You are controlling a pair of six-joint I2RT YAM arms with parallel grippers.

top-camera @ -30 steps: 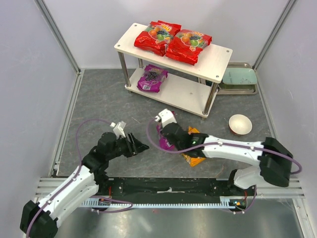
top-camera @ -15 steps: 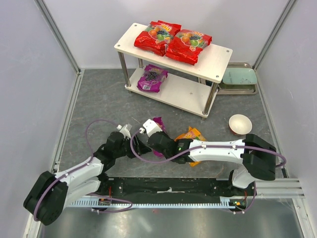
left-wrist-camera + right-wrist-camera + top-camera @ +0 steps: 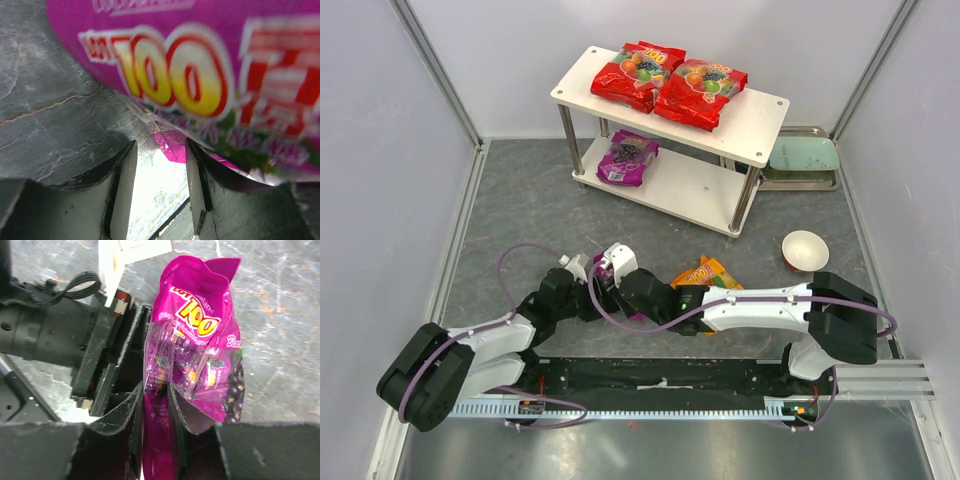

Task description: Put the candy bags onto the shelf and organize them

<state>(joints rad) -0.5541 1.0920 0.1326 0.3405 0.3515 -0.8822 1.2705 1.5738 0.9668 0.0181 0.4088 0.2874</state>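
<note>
My right gripper (image 3: pixel 612 276) is starting to open on a purple candy bag (image 3: pixel 200 340) and holds it off the floor, as the right wrist view (image 3: pixel 156 390) shows. My left gripper (image 3: pixel 590 296) is open right beside it. In the left wrist view the bag (image 3: pixel 200 50) fills the top, and its lower edge sits at the mouth of the open gripper (image 3: pixel 160 170). An orange bag (image 3: pixel 705 273) lies on the floor by the right arm. The shelf (image 3: pixel 760 110) holds two red bags (image 3: pixel 635 72) (image 3: pixel 700 90) on top and a purple bag (image 3: pixel 627 158) on the lower board.
A pale green tray (image 3: pixel 803 158) sits right of the shelf. A white bowl (image 3: pixel 805 250) stands on the floor at the right. White walls close in both sides, and a metal rail runs along the near edge.
My right gripper has carried the purple bag left, off the orange bag, to the left gripper. The left gripper has moved down and turned toward the bag.
</note>
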